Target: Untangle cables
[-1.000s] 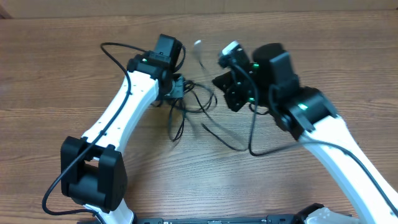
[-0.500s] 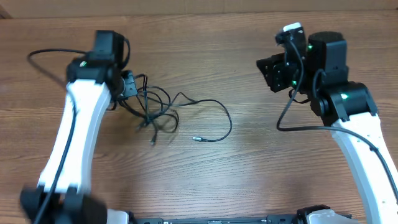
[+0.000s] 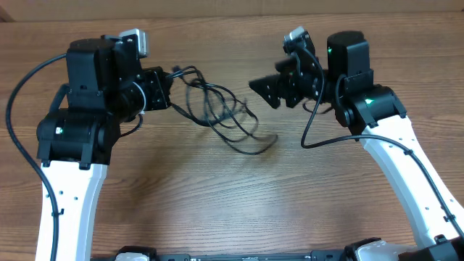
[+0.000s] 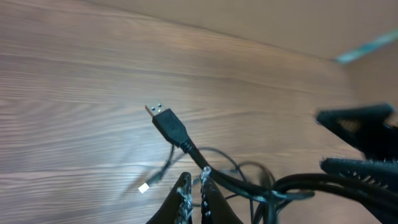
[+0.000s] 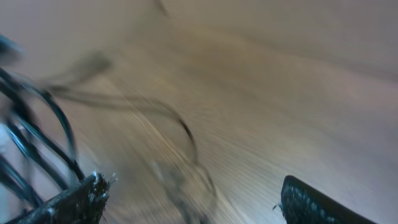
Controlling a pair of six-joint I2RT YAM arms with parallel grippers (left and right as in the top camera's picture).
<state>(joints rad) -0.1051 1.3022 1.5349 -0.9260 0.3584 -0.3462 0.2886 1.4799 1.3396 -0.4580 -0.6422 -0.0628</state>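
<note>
The cables [image 3: 217,116] form a loose black tangle at mid-table, trailing from my left gripper [image 3: 168,88] toward the right. The left gripper [image 4: 194,180] is shut on a cable of the bundle. A black USB plug [image 4: 166,122] sticks up past its fingertips, and a small white tip [image 4: 143,188] hangs in the air below. My right gripper [image 3: 264,93] hangs just right of the tangle with its jaws wide open and nothing between them [image 5: 189,190]. The right wrist view is motion-blurred, with cables [image 5: 37,143] at its left edge.
The wooden table [image 3: 232,203] runs to a pale wall [image 3: 217,6] at the far edge. Each arm's own thick black wire loops beside it, left [image 3: 18,87] and right [image 3: 319,138].
My right gripper has opened wide and swung left toward the tangle. The left arm has moved right with the bundle, and the cable that lay stretched out on the table is gathered back.
</note>
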